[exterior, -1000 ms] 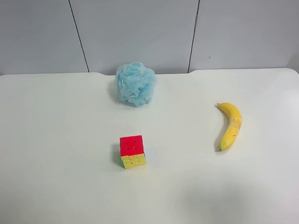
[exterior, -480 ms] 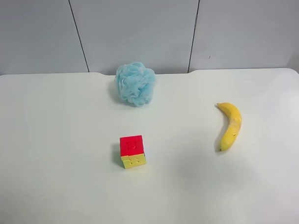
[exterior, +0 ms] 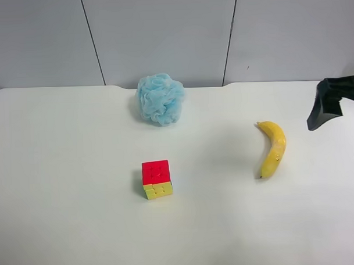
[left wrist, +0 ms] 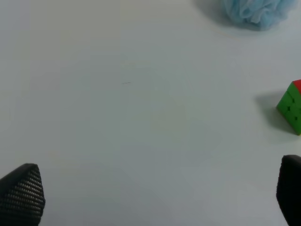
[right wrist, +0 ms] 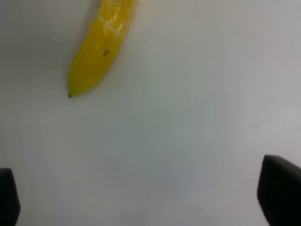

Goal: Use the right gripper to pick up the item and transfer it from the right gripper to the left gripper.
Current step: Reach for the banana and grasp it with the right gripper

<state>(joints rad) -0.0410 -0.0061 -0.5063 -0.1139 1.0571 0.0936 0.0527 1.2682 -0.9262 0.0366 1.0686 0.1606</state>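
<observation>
The yellow banana lies on the white table, right of middle in the exterior high view. It also shows in the right wrist view, dark tip toward the camera. My right gripper is open and empty, fingers wide apart, short of the banana. In the exterior high view a black part of the right arm enters at the right edge, beyond the banana. My left gripper is open and empty over bare table; it does not show in the exterior high view.
A red-and-yellow puzzle cube sits near the table's middle; it also shows in the left wrist view. A fluffy light-blue bath sponge sits at the back, and in the left wrist view. A grey panelled wall stands behind.
The right arm has come into the exterior high view at the right edge; before, no arm showed there. The banana, cube and sponge have not moved.
</observation>
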